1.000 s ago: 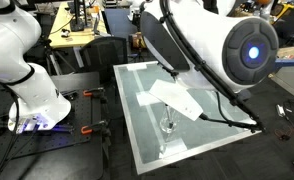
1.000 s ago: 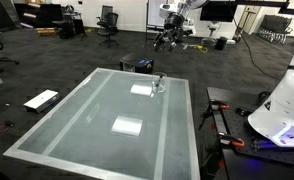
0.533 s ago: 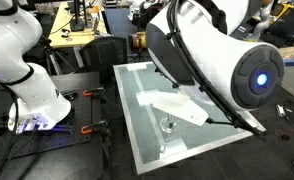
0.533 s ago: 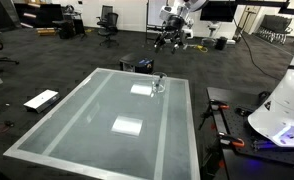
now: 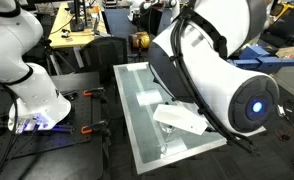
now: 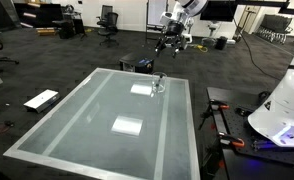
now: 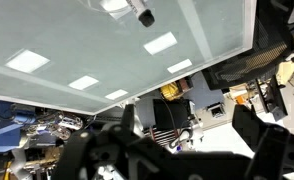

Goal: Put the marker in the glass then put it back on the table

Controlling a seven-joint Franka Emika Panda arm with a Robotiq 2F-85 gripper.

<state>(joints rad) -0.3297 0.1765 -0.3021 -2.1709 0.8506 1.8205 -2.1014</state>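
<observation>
The glass stands on the table near its far edge, beside a white light reflection. In the wrist view the glass shows small at the top, on the table. I can make out the marker in the glass; its dark cap shows. My gripper hangs high above and beyond the table's far end. In the wrist view my gripper is open, with the jaws wide apart and nothing between them. In an exterior view my white arm covers the glass.
A second light reflection shows mid-table. A flat white board lies on the floor beside the table. Another white robot base stands next to the table. Workbenches, chairs and clutter fill the room behind.
My arm has swung lower and nearer to one exterior camera, now covering the glass there. The gripper stays high and open; the glass has not moved.
</observation>
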